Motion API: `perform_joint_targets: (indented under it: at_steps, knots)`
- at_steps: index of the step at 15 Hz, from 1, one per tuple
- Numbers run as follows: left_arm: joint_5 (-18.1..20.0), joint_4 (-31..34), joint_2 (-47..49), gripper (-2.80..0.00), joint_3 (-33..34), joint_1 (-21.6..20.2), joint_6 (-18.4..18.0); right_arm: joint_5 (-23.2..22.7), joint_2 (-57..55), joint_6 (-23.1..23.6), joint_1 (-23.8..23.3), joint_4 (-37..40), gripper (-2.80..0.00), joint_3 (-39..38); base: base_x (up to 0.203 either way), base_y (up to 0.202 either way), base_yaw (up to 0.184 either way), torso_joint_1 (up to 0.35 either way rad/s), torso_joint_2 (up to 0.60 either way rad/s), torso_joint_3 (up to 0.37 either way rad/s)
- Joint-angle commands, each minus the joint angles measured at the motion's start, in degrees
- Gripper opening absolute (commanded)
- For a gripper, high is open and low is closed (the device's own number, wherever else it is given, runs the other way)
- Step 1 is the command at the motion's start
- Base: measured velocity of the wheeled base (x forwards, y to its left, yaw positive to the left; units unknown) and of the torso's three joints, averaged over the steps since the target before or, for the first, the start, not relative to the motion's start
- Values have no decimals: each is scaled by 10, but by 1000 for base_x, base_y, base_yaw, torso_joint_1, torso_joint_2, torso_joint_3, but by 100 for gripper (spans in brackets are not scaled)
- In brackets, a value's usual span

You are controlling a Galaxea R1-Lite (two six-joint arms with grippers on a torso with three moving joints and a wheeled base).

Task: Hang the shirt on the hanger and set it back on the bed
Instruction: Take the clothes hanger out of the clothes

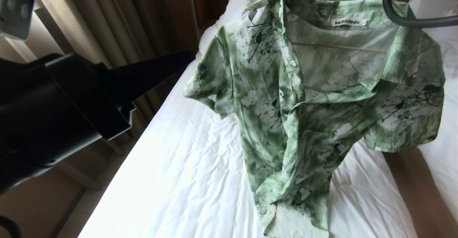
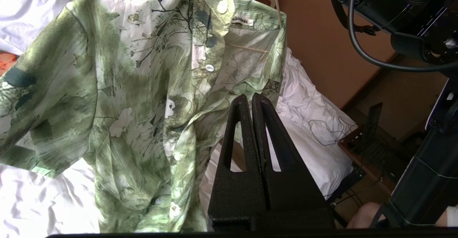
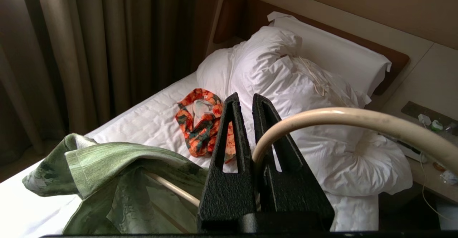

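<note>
Right claw (image 3: pixel 243 102) is clamped on the hanger (image 3: pixel 343 118), gripping its hook between near-shut fingers, out of the head view above the shirt (image 1: pixel 307 98). You've got the shirt draped over the hanger and hanging above the bed (image 1: pixel 186 180), hem trailing onto the sheets. Left claw (image 2: pixel 249 100) is fully shut, holding nothing, parked off to the side of the shirt, near its sleeve.

Handling notes: thin light fabric, floppy, no stiffness; it'll swing and slide on the smooth wire. Collar looks skewed toward your left shoulder, so it could slip off if you tilt. Keep your grip on the hook: rigid, the only reliable hold. If you need the left claw, pinch the collar or shoulder seam, not the loose front.
</note>
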State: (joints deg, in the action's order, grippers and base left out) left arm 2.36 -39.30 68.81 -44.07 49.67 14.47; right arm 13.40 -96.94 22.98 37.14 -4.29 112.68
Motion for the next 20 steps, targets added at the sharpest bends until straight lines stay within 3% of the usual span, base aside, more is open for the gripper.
perform_joint_targets:
  at_steps: [1, 17, 20]
  knots:
    - [0, -2, 7, -280, -1, -2, 1, 0, -3, 3, 0, 0, -280, 0, 0, 0, 0, 193, -459, -277]
    - [1, -2, 17, -280, 1, -10, 1, -14, 9, 9, -4, -15, -280, 1, 0, 0, 0, 151, -349, -201]
    - [-1, -1, 17, -280, -3, -10, 1, -25, 6, 17, 0, -48, -280, -1, 0, 0, 0, 56, -134, -68]
